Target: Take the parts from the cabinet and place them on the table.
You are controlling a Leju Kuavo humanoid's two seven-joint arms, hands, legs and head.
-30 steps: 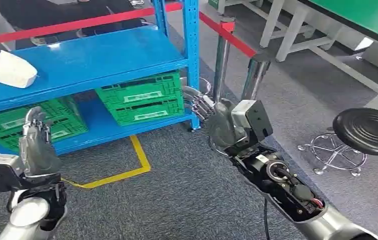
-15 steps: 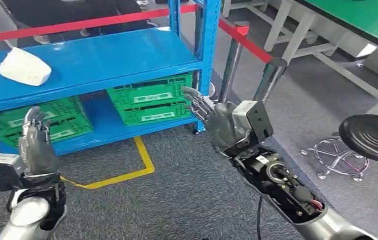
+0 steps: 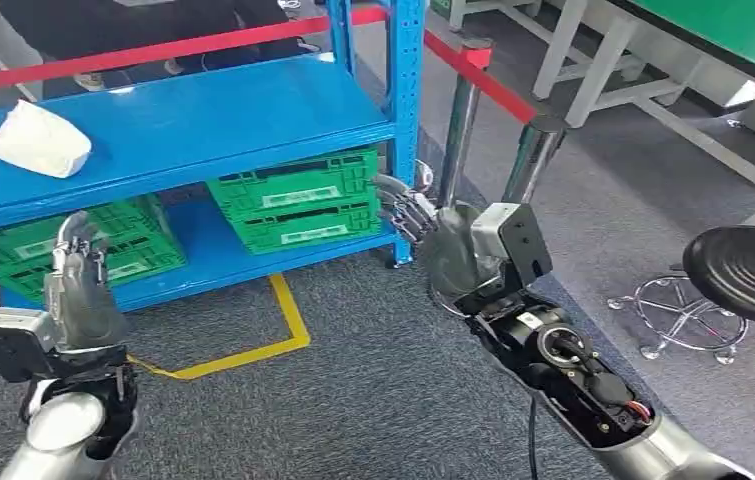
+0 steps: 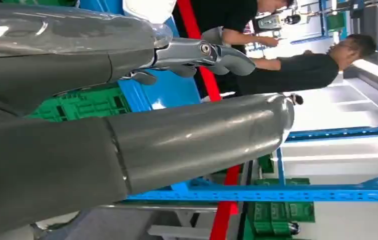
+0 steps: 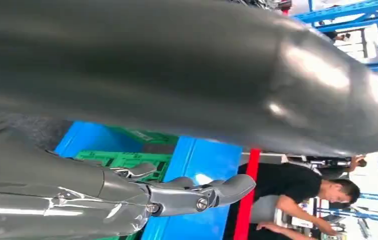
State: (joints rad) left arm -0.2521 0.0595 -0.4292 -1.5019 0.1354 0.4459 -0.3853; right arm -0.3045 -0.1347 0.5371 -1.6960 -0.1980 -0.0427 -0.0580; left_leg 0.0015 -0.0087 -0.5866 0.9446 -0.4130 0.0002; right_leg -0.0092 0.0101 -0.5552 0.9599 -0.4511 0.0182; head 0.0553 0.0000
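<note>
In the head view a blue cabinet (image 3: 203,110) of open shelves fills the upper left of the frame. On its upper shelf, far left, lies a white bagged part (image 3: 39,140), alone on the blue surface. Beneath that shelf stand two stacks of two green crates (image 3: 295,198), one at the left edge and one in the middle of the frame, both on the lower blue shelf.

The left hand (image 3: 83,290) is raised in the lower left of the frame, in front of the left crates, holding nothing; its fingers (image 3: 77,240) point upward, slightly curled and a little apart. The right hand (image 3: 433,235) reaches up from the lower right toward the cabinet's corner post, near the right crates but apart from them; its fingers (image 3: 400,207) are spread and hold nothing.

A red barrier tape (image 3: 478,75) runs between chrome posts at upper centre. A black stool (image 3: 745,272) stands at the right edge, and a green worktop (image 3: 743,30) sits in the upper right corner. Yellow floor tape (image 3: 288,320) marks the grey carpet.
</note>
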